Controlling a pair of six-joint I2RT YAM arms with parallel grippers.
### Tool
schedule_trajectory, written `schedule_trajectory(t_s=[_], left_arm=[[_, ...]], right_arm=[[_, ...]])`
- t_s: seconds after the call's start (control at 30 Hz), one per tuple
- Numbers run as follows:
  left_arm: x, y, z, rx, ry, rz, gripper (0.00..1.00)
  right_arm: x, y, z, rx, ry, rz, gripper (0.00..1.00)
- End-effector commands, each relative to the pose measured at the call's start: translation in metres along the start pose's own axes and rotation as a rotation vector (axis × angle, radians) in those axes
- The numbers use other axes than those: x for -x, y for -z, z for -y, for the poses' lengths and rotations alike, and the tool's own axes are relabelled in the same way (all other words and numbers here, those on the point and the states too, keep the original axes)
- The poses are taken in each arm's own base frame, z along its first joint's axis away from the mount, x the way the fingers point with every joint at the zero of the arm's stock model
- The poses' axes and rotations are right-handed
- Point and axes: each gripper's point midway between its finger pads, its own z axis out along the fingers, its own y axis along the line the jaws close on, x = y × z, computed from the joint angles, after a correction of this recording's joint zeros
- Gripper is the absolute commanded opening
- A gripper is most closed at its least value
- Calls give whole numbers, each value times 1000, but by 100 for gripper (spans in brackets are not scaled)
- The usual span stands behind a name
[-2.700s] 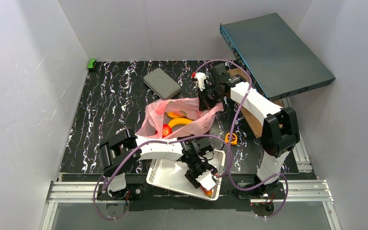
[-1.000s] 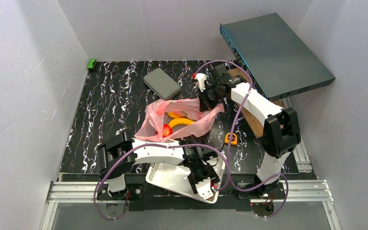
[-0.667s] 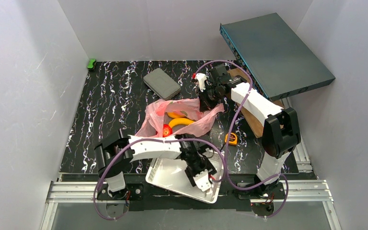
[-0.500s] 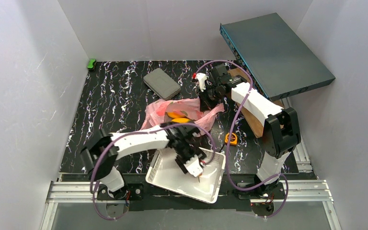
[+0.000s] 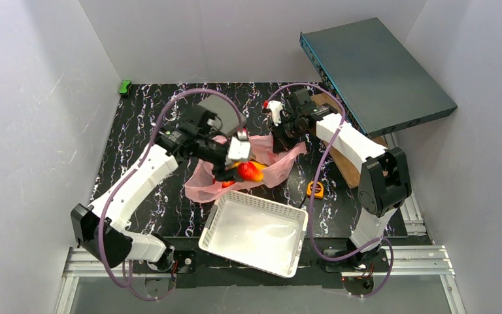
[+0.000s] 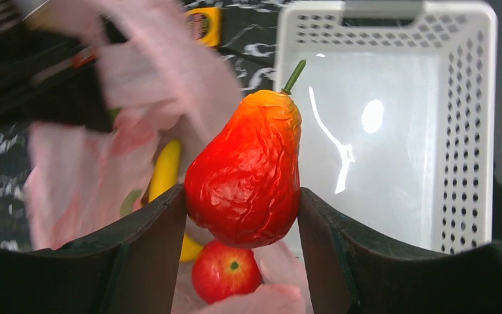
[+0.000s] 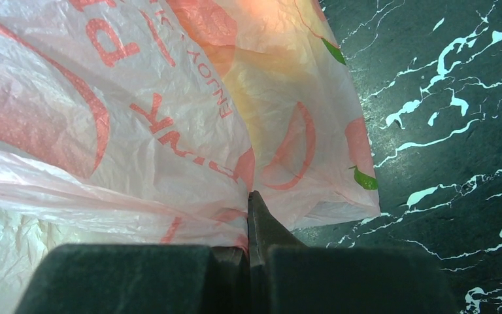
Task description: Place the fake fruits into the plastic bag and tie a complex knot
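Note:
My left gripper (image 6: pixel 242 191) is shut on the small red pointed fruit (image 6: pixel 245 183), whose green stem points away from the camera. It hangs just above the mouth of the pink plastic bag (image 5: pixel 202 185). Inside the bag, below the held fruit, lie the red apple (image 6: pixel 225 271) and the yellow banana (image 6: pixel 165 171). In the top view the left gripper (image 5: pixel 245 169) hovers over the bag's middle. My right gripper (image 7: pixel 251 196) is shut on the bag's (image 7: pixel 137 111) far right edge, holding it up; in the top view this gripper (image 5: pixel 276 139) is at the bag's back corner. No knot is visible.
A white lattice basket (image 5: pixel 255 196) stands in front of the bag. An orange tape measure (image 5: pixel 315 190) lies to its right. A grey pad (image 5: pixel 225 108) sits behind the bag. A dark flat box (image 5: pixel 376 72) leans over a wooden board (image 5: pixel 346 163) at the back right.
My left arm lifted out of the white basket with the red pointed fruit and swung back to hover over the bag. The right gripper kept its hold on the bag's edge.

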Motion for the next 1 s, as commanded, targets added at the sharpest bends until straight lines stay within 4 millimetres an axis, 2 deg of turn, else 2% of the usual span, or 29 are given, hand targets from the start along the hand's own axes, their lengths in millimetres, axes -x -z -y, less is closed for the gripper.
schedule_trajectory(t_s=[0.0,0.1,0.2,0.3,0.37,0.43,0.5,0.57,0.6,0.67,0.7,0.83,0.97], left_arm=[[6,25,-31,119,332,92,33],[-18,20,-47,159,407,40,36],[-54,8,-63,184,510,-49,37],[-91,7,-85,255,604,-112,37],[-112,10,-96,304,638,-157,43],[-120,13,-102,318,644,-167,61],[-114,16,-101,293,637,-135,74],[-94,18,-91,221,618,-63,85],[-84,21,-87,194,612,-26,96],[-61,28,-79,156,595,41,98],[-49,33,-75,141,576,74,98],[-7,46,-69,125,530,194,98],[11,50,-70,115,558,236,98]], right_arm=[[23,11,-4,0,47,77,1],[30,11,-4,6,52,86,1],[34,11,-5,15,50,93,1],[39,14,-5,13,61,102,1],[43,16,-6,15,66,108,1],[46,17,-6,20,64,109,1],[51,16,-6,22,63,112,1],[57,14,-5,22,56,115,1],[59,14,-5,25,49,115,1],[64,12,-4,30,33,114,1],[66,11,-4,35,28,113,5],[81,18,-9,61,12,138,24],[99,30,-15,69,6,176,33]])
